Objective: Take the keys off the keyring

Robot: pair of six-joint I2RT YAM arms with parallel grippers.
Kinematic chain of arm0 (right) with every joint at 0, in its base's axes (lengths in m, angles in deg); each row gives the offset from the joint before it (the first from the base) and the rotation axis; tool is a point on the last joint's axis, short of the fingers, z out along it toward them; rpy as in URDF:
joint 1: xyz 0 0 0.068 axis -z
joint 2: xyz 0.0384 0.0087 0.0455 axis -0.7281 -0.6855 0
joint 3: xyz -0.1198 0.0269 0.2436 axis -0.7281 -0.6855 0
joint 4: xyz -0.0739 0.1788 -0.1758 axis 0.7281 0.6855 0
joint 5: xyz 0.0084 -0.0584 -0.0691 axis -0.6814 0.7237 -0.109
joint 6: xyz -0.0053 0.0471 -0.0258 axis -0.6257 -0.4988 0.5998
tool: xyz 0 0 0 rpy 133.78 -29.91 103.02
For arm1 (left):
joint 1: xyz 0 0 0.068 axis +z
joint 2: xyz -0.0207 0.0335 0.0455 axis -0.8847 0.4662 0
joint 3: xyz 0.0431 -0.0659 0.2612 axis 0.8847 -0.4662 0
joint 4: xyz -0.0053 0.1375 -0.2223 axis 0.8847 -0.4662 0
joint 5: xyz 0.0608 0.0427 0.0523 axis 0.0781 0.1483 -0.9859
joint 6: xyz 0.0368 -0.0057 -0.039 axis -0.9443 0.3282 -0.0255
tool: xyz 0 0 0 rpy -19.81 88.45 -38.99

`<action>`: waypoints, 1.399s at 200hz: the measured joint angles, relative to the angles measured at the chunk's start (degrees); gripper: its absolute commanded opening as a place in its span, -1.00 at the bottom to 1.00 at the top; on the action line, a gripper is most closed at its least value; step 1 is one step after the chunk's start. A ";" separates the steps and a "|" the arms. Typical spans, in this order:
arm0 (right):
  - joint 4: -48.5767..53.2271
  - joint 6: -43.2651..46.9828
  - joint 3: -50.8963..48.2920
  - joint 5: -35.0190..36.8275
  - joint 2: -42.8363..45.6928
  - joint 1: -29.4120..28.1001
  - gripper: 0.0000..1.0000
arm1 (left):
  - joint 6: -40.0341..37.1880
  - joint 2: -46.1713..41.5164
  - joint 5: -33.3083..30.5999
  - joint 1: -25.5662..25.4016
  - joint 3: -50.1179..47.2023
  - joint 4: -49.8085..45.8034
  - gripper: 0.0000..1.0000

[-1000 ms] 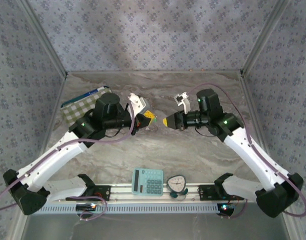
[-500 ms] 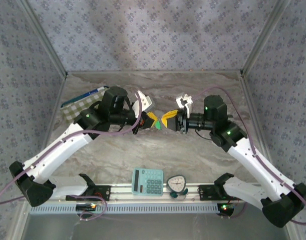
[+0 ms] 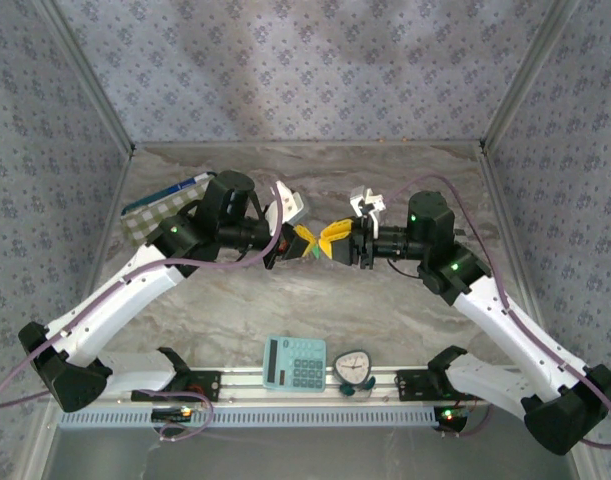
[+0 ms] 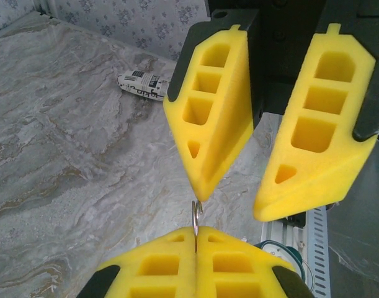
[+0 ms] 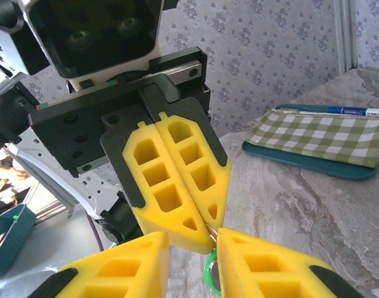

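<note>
— What lies farthest left on the table?
— A green-and-white checked fabric pouch [image 3: 153, 215] on the grey marbled tabletop [image 3: 405, 310], with a blue pen [image 3: 175, 188] along its far edge.

— And the left gripper?
— The left gripper [image 3: 306, 240] hangs over the middle of the table. Its yellow foam fingers [image 4: 158, 267] are pressed flat together. A thin silver wire keyring [image 4: 196, 217] is pinched in the seam between them and stands edge-on out of the tips.

— Any keys?
— I can't make out a key. In the right wrist view a bright green loop [image 5: 208, 273] hangs just beneath those closed tips, but I can't tell what it is.

— The right gripper?
— The right gripper [image 3: 335, 241] faces the left one, tip to tip. Its fingers [image 4: 313, 130] are spread with a clear gap and grip nothing. One fingertip points at the top of the keyring, though I can't tell whether it touches. The other is off to the side, apart from the ring.

— And the near edge?
— A pale blue pocket calculator [image 3: 295, 362], with a round white dial timer [image 3: 353, 367] just to its right.
</note>
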 measured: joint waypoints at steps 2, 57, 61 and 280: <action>-0.02 -0.02 0.00 -0.04 0.00 0.00 -0.47 | 0.00 0.00 0.00 0.00 0.00 0.00 -1.00; 0.79 1.53 0.13 -0.44 -0.70 -1.33 -0.32 | 0.61 0.00 0.13 0.00 0.00 0.00 -1.00; 0.76 1.68 0.13 -0.44 -0.70 -1.33 -0.37 | 0.61 0.00 0.13 0.00 0.00 0.00 -1.00; -1.40 -0.02 -0.02 -1.99 -0.28 1.77 -0.25 | 0.87 0.00 3.13 -0.02 0.00 0.94 -1.00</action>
